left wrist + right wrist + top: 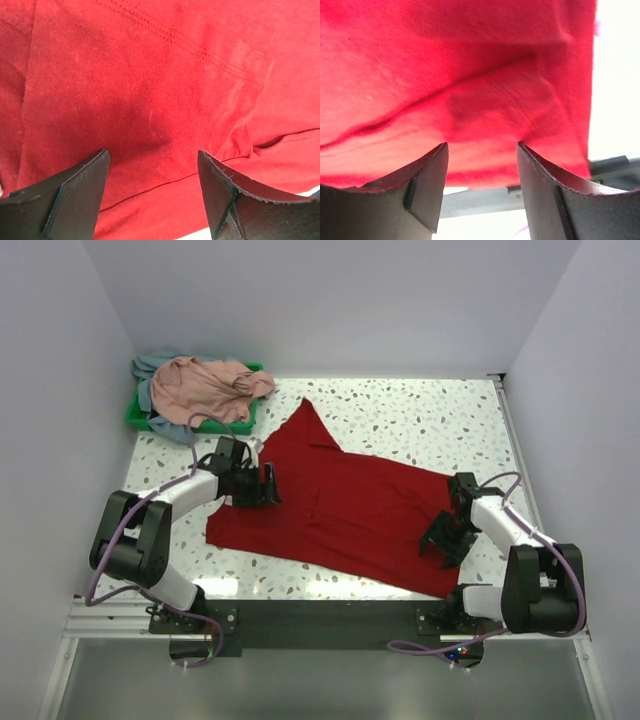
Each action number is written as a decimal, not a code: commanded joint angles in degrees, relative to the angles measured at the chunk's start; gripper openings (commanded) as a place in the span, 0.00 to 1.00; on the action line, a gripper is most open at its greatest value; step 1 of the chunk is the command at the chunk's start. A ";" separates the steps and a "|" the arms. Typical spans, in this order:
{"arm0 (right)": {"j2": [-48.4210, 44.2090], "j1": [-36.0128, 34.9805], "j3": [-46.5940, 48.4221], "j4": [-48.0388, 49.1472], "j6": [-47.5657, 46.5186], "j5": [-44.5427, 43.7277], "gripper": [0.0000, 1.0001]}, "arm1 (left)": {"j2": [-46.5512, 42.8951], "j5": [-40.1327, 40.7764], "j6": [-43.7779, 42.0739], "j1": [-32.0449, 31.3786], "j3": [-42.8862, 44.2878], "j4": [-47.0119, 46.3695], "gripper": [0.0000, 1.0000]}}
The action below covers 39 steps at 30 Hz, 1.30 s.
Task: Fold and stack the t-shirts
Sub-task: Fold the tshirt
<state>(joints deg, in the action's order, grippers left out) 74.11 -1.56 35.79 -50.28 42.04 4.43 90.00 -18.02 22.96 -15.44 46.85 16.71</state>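
Red t-shirt [350, 510]: lies opened out on the speckled white tabletop [420, 420], running diagonally from the left-centre toward the near right. One pointed part reaches toward the far edge. The cloth is mostly flat, with shallow creases through the middle.

Left gripper [262, 485]: positioned at the left border of the red t-shirt, pointing inward over the cloth. The left wrist view shows the left gripper [152, 192] with its jaws spread wide and nothing between them. Red cloth fills the view beyond them, with a double stitched seam crossing the upper part and a folded edge at lower right. Whether the fingertips [75, 195] touch the cloth cannot be told.

Right gripper [445, 540]: positioned at the near right end of the red t-shirt, over its edge. The right wrist view shows the right gripper [482, 185] with its jaws spread and nothing pinched. Rumpled red cloth [460, 75] lies beyond them, its border at the right against bright tabletop.

Pink t-shirt [205, 385]: crumpled in a heap in the green tray [135, 418] at the far left corner, well apart from the red t-shirt.

Grey-blue t-shirt [150, 365]: bunched under and behind the pink t-shirt in the same tray, showing at the tray's far left and left side.

No shirt is folded and none is stacked on the tabletop.
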 commanded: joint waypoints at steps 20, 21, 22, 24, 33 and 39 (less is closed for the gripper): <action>19.13 13.07 35.66 -2.99 -14.53 -12.86 0.49 | 5.44 -0.43 3.75 0.85 15.02 1.75 0.82; 21.15 13.25 36.27 -1.67 -14.53 -13.12 0.47 | 6.24 -0.70 4.11 0.85 15.02 1.40 0.82; 22.12 13.43 37.06 -1.05 -14.71 -13.30 0.46 | 6.94 -0.96 4.54 0.85 14.94 0.35 0.82; 23.88 13.87 37.60 1.14 -15.15 -13.65 0.42 | 8.87 -1.23 5.16 0.85 14.76 -0.36 0.83; 30.21 15.45 39.18 7.56 -16.20 -11.81 0.32 | 14.50 0.09 5.08 0.85 14.58 -0.98 0.84; 33.47 15.63 40.59 9.32 -17.69 -11.98 0.28 | 17.23 1.06 4.72 0.77 14.67 -0.71 0.84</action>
<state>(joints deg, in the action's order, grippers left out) 106.69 13.85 74.26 -43.77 25.85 -7.51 103.63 -18.87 27.97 -14.96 61.84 16.62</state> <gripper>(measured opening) 0.290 0.836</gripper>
